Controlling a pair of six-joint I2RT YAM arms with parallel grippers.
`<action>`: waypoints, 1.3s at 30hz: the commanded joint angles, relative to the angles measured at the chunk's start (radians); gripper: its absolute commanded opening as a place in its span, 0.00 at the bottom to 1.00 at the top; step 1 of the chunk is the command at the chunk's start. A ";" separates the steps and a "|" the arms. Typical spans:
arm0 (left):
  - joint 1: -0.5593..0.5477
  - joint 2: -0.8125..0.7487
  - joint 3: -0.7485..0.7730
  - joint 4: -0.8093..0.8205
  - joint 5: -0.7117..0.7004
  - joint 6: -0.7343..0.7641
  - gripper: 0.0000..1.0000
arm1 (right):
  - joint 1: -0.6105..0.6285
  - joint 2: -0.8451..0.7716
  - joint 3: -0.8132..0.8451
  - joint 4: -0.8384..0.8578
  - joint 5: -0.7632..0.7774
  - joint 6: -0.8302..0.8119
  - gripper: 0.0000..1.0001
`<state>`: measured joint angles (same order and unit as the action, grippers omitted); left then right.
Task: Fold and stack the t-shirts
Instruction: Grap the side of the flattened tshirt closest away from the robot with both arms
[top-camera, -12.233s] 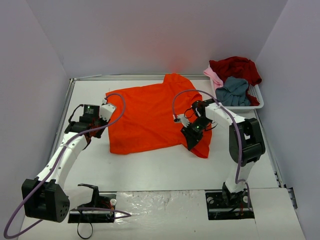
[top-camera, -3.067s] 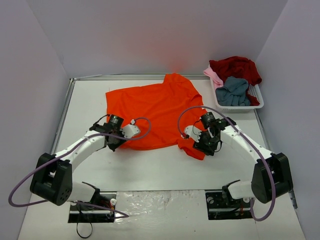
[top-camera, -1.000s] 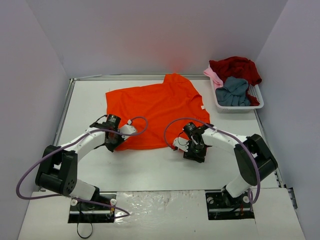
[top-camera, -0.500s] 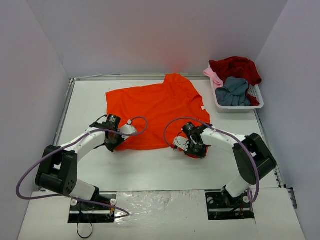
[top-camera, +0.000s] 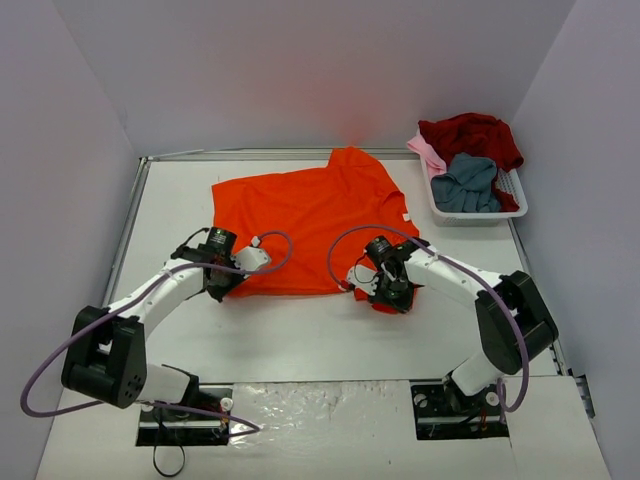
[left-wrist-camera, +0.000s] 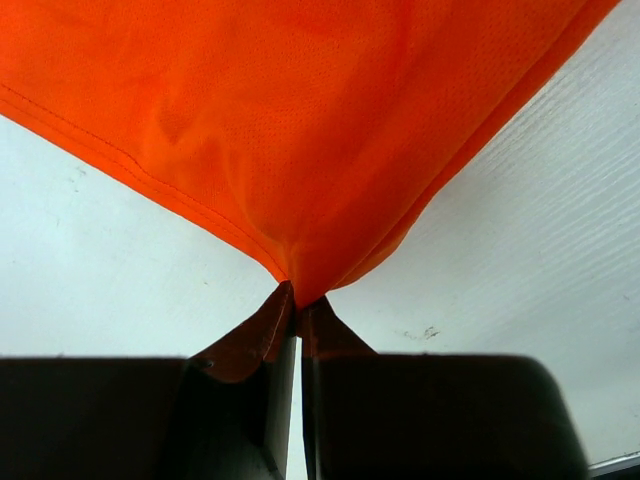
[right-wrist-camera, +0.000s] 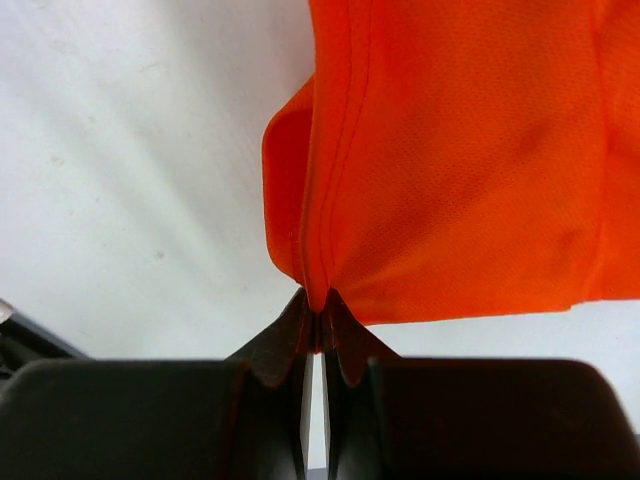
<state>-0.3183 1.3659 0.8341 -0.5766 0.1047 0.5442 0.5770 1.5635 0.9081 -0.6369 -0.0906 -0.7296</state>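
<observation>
Top external view: left hand (left-wrist-camera: 297, 303) and right hand (right-wrist-camera: 318, 310) each clamp a near corner of the orange-red t-shirt (top-camera: 310, 215), apparently starting a fold, which next calls for lifting both evenly.

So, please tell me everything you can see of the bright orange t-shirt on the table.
The orange t-shirt is plain, bright orange-red, of thin, finely meshed cloth with a stitched hem. It lies spread mostly flat on the white table, toward the far side. The left gripper is shut on its near left corner and the right gripper on its near right corner, where the cloth bunches into folds. Nothing else touches it.
</observation>
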 joint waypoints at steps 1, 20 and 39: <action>0.008 -0.051 0.013 -0.043 -0.025 0.040 0.02 | 0.000 -0.054 0.051 -0.139 -0.026 0.009 0.00; 0.008 -0.226 -0.052 -0.167 -0.033 0.163 0.02 | 0.000 -0.112 0.147 -0.391 -0.159 -0.001 0.00; 0.008 -0.249 -0.021 -0.197 -0.039 0.212 0.02 | -0.028 -0.011 0.348 -0.448 -0.126 -0.025 0.00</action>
<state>-0.3183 1.1366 0.7738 -0.7399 0.0837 0.7338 0.5694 1.5154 1.2110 -1.0199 -0.2470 -0.7353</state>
